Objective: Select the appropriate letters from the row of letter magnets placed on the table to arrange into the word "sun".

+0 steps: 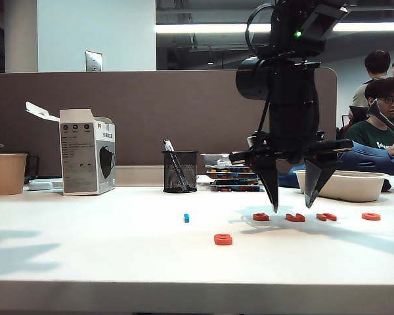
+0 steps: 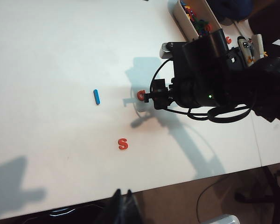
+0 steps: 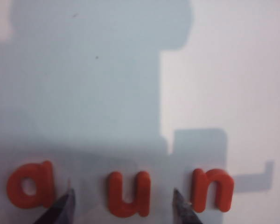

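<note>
Right pincer (image 1: 293, 207) seen hanging above the row of letter magnets (image 1: 314, 216) on the right half of the worktop (image 1: 85, 256), tips pointing down, clear of the surface. Jaws stood wide apart with nothing between them but air; in the right wrist view (image 3: 122, 203) the tips straddled the "u" (image 3: 128, 193), apart from it on both sides. "a" (image 3: 31, 184) lay just beside one tip, "n" (image 3: 213, 189) just beside the other, so little spare room on either flank.

Left pincer (image 2: 123, 205) visible only as dark tips at the edge of the left wrist view, high above the worktop; shut on nothing.

"s" (image 1: 223, 239) lay alone, nearer the front edge than the row, well apart from it, also found in the left wrist view (image 2: 123, 144). Small blue piece (image 1: 186, 218) lay to its left, separate. Broad bare surface left of both, and between the "s" and the front edge.

Letters flat, orange-red, alike in size, lower-case, face up, rounded strokes. Row ran parallel to the front edge, last piece (image 1: 371, 216) near the right border of the exterior view. White tray (image 1: 341, 186) stood behind the row; mesh pen holder (image 1: 180, 171), carton (image 1: 87, 152) and paper cup (image 1: 8, 173) lined the back edge against the partition.
</note>
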{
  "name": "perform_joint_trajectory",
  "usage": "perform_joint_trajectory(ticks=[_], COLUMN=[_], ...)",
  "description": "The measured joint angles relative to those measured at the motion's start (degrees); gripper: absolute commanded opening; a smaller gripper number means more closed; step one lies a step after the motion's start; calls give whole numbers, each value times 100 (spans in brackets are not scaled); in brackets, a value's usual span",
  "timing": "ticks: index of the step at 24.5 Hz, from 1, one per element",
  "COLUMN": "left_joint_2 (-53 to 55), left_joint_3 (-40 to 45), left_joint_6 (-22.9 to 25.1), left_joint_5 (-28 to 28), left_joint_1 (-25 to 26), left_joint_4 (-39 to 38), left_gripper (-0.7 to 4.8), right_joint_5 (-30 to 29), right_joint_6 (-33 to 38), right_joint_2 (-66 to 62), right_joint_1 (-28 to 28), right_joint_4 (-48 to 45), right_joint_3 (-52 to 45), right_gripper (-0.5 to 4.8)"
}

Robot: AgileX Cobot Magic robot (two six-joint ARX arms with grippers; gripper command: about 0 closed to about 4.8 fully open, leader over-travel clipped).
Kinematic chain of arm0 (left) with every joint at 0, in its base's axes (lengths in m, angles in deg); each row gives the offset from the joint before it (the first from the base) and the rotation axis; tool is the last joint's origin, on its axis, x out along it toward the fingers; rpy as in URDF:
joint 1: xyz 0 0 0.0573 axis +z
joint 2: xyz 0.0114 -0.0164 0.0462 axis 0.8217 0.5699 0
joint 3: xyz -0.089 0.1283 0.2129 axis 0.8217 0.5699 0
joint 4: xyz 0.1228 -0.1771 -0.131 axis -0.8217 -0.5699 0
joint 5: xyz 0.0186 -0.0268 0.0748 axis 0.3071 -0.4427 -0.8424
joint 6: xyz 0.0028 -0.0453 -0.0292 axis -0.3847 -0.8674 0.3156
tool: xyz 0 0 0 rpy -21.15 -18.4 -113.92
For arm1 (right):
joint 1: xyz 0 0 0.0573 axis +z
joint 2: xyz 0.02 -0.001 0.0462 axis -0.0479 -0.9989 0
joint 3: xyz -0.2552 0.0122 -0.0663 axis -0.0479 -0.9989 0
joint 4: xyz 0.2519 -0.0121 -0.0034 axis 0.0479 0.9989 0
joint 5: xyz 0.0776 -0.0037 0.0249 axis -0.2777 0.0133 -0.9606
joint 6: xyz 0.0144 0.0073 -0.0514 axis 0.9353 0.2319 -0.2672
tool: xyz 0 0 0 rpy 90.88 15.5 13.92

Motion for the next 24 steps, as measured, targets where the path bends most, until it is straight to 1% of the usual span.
perform_joint_trajectory(ticks=[7, 10, 15, 18, 24], left_joint_2=[0, 0, 0, 0, 0], left_joint_3=[0, 0, 0, 0, 0], left_joint_6=[0, 0, 0, 2, 0], left_joint_5=[0, 0, 0, 0, -2], left_joint_1=[0, 0, 0, 0, 0], left_joint_4=[2, 2, 2, 2, 2], left_gripper=[-5, -5, -5, -5, -5], right_joint_5=[-2, -133, -151, -424, -444], right_joint_6=[-79, -83, -85, -83, -83], right_joint_2=[-35, -42, -44, -42, -44], right_joint_1=[-42, -105, -232, -282, -282], right_joint_4=[-164, -197, -214, -229, -223], right_joint_3=[2, 2, -4, -101, -166], right_gripper=[260, 230, 230, 230, 230])
